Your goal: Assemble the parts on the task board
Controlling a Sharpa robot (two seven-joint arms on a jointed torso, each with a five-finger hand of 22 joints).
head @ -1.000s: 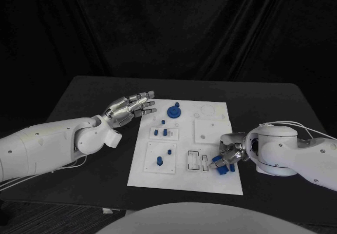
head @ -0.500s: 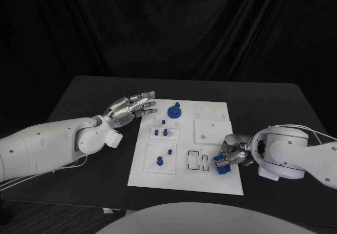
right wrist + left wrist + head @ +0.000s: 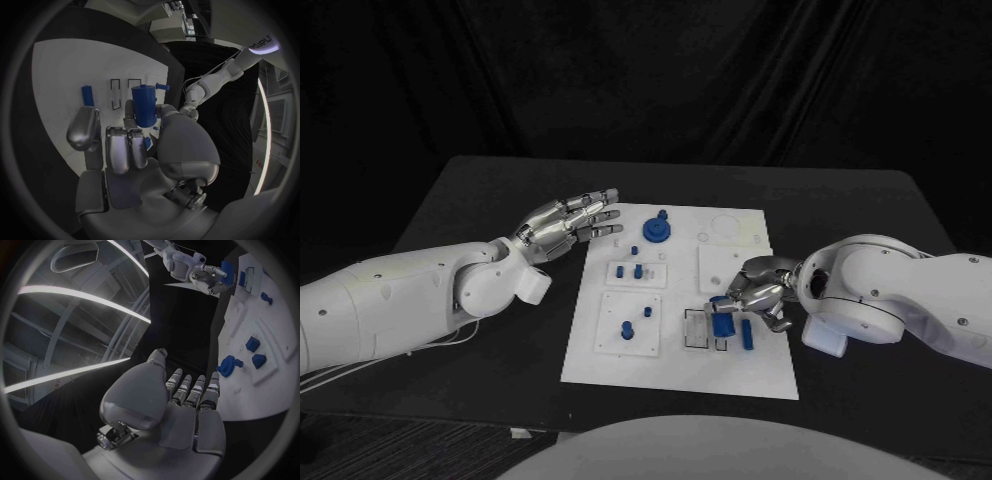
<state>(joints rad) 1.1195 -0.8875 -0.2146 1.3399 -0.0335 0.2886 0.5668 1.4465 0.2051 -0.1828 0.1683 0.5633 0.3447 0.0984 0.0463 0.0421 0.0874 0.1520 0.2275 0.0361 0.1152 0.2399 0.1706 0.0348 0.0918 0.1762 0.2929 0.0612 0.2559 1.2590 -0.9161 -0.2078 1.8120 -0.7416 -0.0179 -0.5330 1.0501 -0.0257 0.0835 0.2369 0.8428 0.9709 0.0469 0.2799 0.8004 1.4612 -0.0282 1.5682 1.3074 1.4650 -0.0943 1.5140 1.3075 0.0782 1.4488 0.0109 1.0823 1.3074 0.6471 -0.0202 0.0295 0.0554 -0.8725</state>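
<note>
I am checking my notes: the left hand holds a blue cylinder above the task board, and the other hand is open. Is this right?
Not quite: the right hand holds the blue cylinder above the task board, as the right wrist view shows. The open one is the left hand.

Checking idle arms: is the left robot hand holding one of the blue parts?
No. In the left wrist view the left robot hand has its fingers stretched out with nothing in them, beside the task board.
</note>
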